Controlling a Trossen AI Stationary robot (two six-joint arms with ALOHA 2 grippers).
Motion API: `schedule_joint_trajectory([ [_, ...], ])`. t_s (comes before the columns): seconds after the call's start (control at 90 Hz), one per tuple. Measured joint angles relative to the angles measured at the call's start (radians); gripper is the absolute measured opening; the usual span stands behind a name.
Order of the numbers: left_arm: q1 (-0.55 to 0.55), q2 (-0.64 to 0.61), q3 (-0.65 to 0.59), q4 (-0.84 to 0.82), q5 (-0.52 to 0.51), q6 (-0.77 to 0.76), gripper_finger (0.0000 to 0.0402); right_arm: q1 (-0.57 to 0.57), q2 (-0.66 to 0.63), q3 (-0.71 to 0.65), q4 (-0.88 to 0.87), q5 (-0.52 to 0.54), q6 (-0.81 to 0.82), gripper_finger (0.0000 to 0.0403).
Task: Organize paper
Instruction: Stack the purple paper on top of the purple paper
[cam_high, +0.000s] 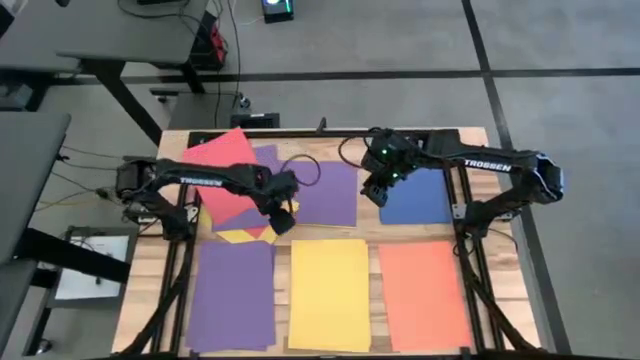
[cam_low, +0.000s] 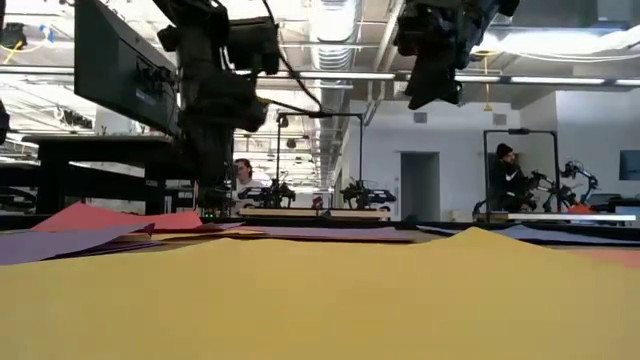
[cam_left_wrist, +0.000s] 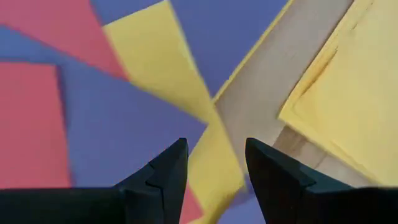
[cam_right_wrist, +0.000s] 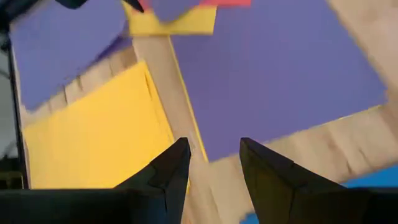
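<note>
The thin sheets of coloured paper lie spread over the wooden slatted bench (cam_high: 155, 300) in two kinds of order. Along the near edge three neat stacks are already laid out: a purple stack (cam_high: 234, 295), a yellow stack (cam_high: 329, 294) and an orange stack (cam_high: 424, 294). Farther back lie a purple sheet (cam_high: 330, 193) and a blue sheet (cam_high: 420, 198), each flat and squared to the bench. What is left unsorted is the loose heap of red, purple and yellow sheets (cam_high: 232, 185) at the left rear, overlapping at odd angles, with a red sheet (cam_high: 222, 160) tilted on top.

The left tool (cam_high: 283, 213) is low at the near right corner of that heap. In its wrist view the two dark fingers stand apart with nothing between them, over a yellow sheet (cam_left_wrist: 214, 168) whose corner pokes out from under purple and red ones. The right tool (cam_high: 377, 188) hangs above the gap between the rear purple and blue sheets, its fingers also apart and empty, well clear of the bench in the low view.

The step in hand looks like picking the next sheet from the heap, probably the yellow one, since a yellow stack waits just beside it. The next move likely calls for a flat, low approach to catch one thin edge alone, without dragging the sheets that lie over it or wrinkling the neighbours.
</note>
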Motion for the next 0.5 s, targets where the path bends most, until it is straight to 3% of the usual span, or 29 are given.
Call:
schedule_joint_trajectory([
  [0.2,-0.072,0.07,0.001,0.019,-0.089,-0.132,0.0144,0.017,0.0,0.0,-0.036,0.0,-0.06,0.0136],
  [0.5,-0.085,0.166,0.001,0.009,-0.153,-0.162,0.0143,0.017,0.0,0.001,-0.041,0.0,-0.076,0.0136],
])
